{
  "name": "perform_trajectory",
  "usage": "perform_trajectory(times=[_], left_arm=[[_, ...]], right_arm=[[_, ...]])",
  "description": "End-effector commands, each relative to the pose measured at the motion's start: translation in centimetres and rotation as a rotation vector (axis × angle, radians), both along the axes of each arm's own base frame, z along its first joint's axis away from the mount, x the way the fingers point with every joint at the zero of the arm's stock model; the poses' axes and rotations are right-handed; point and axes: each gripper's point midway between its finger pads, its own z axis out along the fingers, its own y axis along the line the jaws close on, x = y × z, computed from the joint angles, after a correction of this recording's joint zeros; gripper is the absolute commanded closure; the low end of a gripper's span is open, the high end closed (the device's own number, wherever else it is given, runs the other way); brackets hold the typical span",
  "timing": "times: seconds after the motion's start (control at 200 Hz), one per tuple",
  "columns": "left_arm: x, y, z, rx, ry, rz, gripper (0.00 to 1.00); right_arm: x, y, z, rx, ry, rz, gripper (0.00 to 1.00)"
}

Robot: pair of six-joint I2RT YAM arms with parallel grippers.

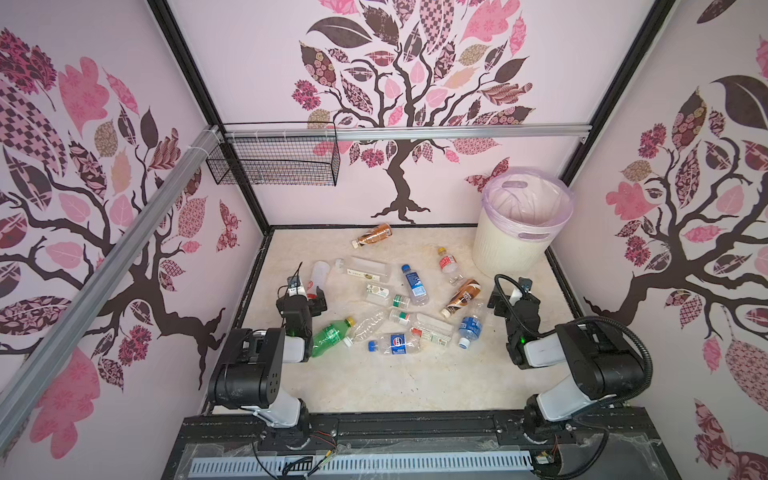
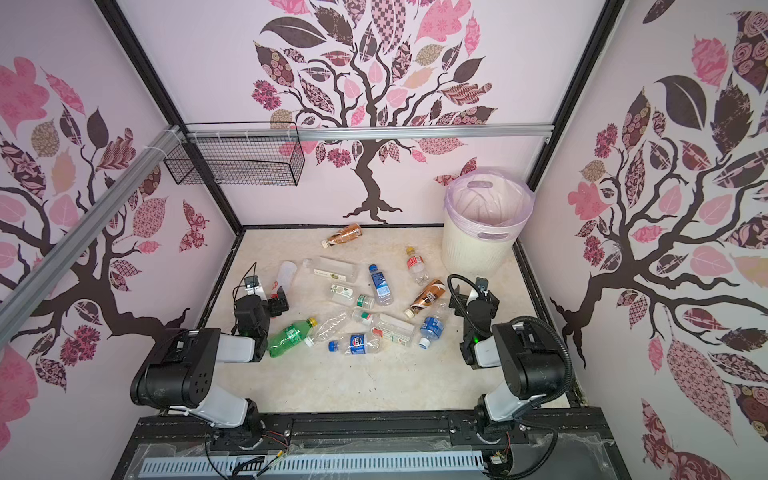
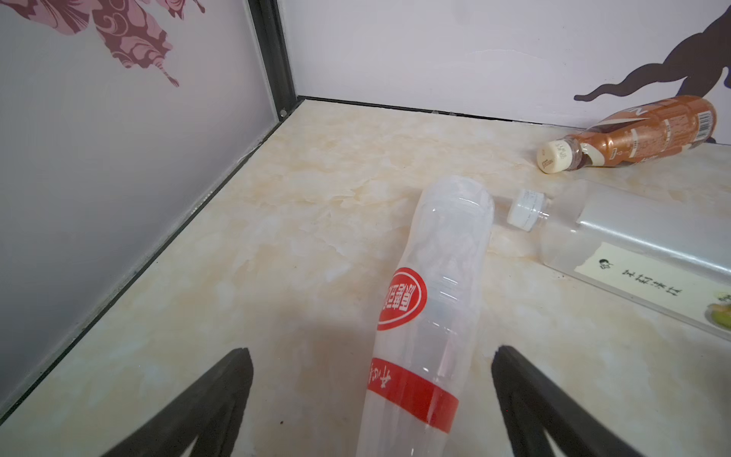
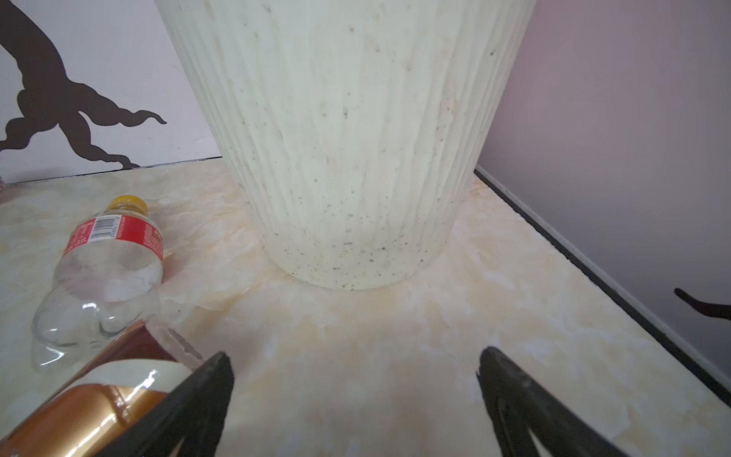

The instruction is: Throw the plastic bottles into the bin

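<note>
arms (image 1: 249,378) — black joints, white links | hose (image 1: 643,347): black (corrugated) | LED (image 1: 521,340): green

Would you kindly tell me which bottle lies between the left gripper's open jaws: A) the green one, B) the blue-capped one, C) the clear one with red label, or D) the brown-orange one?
C: the left wrist view shows the clear red-labelled bottle lying between the spread fingers of the left gripper.

Plastic bottles (image 1: 415,286): about twelve, mostly clear, two brown; green bottle (image 1: 330,336) at 8 o'clock; all lying flat, scattered centrally. Bin (image 1: 511,249): cream, ribbed, lilac-lined, upright, 2 o'clock.
</note>
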Motion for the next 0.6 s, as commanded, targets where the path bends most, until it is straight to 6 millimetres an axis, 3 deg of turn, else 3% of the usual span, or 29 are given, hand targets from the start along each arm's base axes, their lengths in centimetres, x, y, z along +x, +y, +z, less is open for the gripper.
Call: perform_trajectory(times=[0.0,0.145,0.2,0.265,0.595], left_arm=[[0.8,0.1,1.3,0.011,-0.033,0.005,0.01],[0.8,0.3,1.2,0.002,-0.032,-0.003,0.02],[0.6,-0.6,1.2,-0.083,-0.060,-0.147,0.02],[1.0,-1.4,1.3,-0.071,-0.058,-0.193,0.02],[1.5,-1.9,0.9,-0.032,-0.011,-0.174,0.02]], right_arm=[[0.7,-0.1,1.1,0.017,-0.038,-0.006,0.01],[0.7,-0.1,1.2,0.018,-0.040,-0.006,0.01],[0.7,-0.1,1.1,0.017,-0.039,-0.006,0.01],[0.7,0.0,1.1,0.017,-0.038,-0.005,0.01],[0.8,-0.1,1.1,0.019,-0.038,-0.006,0.01]])
